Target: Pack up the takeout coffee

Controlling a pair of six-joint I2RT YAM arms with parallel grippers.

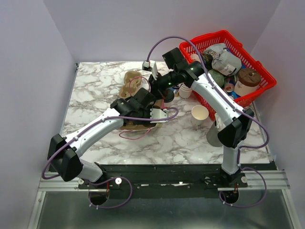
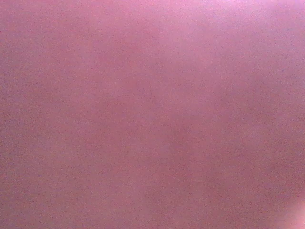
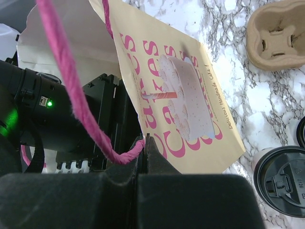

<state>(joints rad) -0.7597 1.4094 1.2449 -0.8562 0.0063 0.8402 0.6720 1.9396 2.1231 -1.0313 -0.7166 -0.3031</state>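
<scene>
**A:** How do the arms stand?

**B:** The left arm (image 1: 95, 131) stretches from its base at the near left toward the middle of the marble table (image 1: 95, 90). The right arm (image 1: 214, 98) rises at the near right, runs far along the red basket (image 1: 259, 90), then bends left over the table's centre.

**A:** And the pincers?

**B:** The right pincer (image 3: 145, 140) is clenched on the pink cord handle (image 3: 71, 95) of the paper bag (image 3: 190, 95), the one printed with a cake. As for the left pincer, I cannot tell: its own camera gives only a flat pink blur, and from above its fingers are lost beside the bag.

**A:** Where is the takeout coffee (image 3: 281, 181)?

**B:** Upright on the table with its black lid on, just right of the bag, outside it. From above, the right arm's wrist hangs over it and partly covers it.

**A:** What else is around?

**B:** A pulp cup carrier (image 3: 279, 36) lies farther off on the marble. A stack of white cups (image 1: 185, 90) stands just right of the coffee. A single lidless cup (image 1: 200, 114) stands nearer and farther right. The basket holds assorted goods.
</scene>
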